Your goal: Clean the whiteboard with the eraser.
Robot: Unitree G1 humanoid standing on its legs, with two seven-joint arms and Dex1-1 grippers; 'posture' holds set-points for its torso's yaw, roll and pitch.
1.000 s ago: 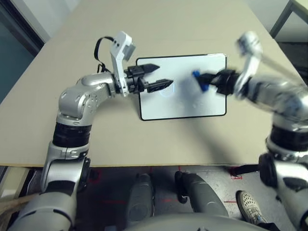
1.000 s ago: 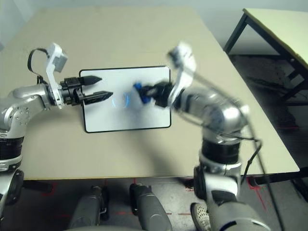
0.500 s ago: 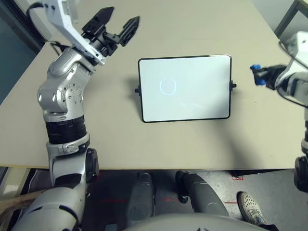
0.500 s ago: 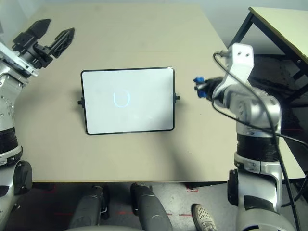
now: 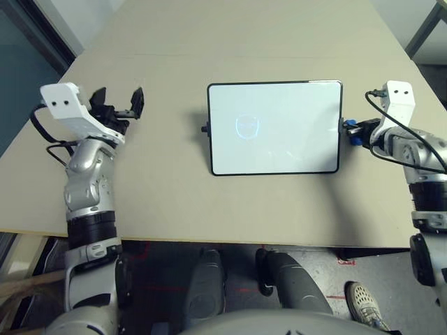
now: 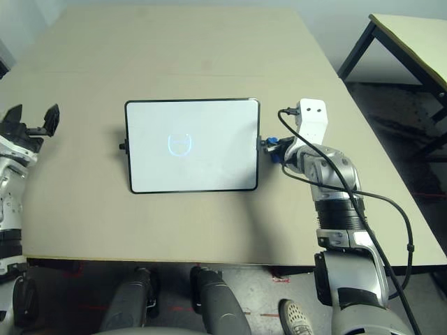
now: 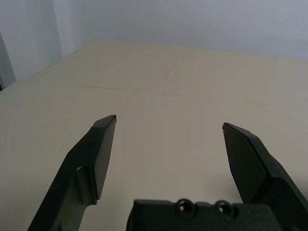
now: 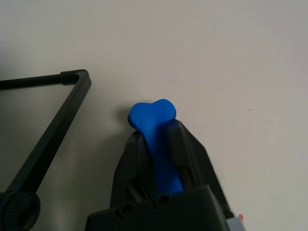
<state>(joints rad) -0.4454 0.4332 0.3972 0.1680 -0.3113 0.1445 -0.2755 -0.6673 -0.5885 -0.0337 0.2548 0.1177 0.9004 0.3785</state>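
My right gripper [image 8: 154,130] is clamped on the eraser [image 8: 152,118], its long axis running along the fingers, just beside the whiteboard [image 5: 293,139] on the right. The blue pen mark [image 6: 180,155] lies on the board's left half — so I judge the next wipe goes leftward. My left gripper [image 7: 169,120], fingers apart, waits empty, well left of the board.

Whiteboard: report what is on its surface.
A faint blue pen outline marks the whiteboard, left of centre. Nothing covers its face; what lies beneath the board is hidden.
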